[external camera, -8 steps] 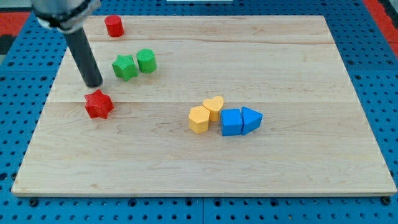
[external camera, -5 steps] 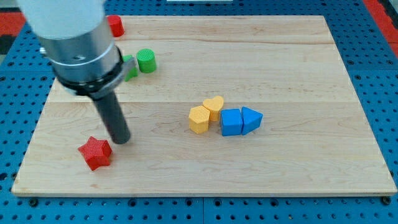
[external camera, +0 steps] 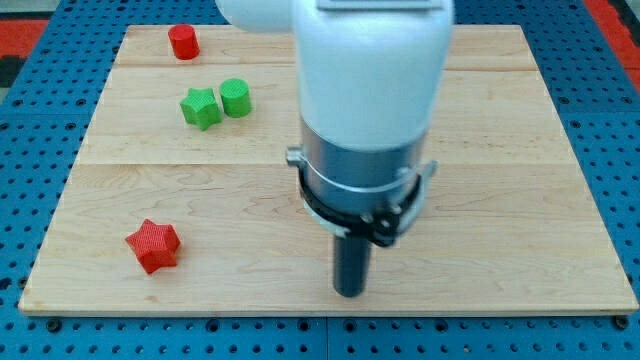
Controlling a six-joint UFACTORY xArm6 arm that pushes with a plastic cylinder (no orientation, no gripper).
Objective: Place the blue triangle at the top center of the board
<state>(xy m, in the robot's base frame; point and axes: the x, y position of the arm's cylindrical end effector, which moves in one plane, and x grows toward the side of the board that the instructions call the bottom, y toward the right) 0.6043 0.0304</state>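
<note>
My arm fills the middle of the view and hides the blue triangle, the blue cube and both yellow blocks behind its body. My tip [external camera: 350, 293] rests on the board near the view's bottom edge, below where those blocks lay. The wooden board [external camera: 520, 150] spans nearly the whole view.
A red star [external camera: 153, 245] lies at the view's lower left. A green star [external camera: 200, 106] and a green cylinder [external camera: 235, 97] sit side by side at the upper left. A red cylinder [external camera: 182, 42] stands near the top left corner.
My tip pushed the red star down toward the view's bottom left, then swept right along the lower part of the board. The arm now covers the blue and yellow blocks.
</note>
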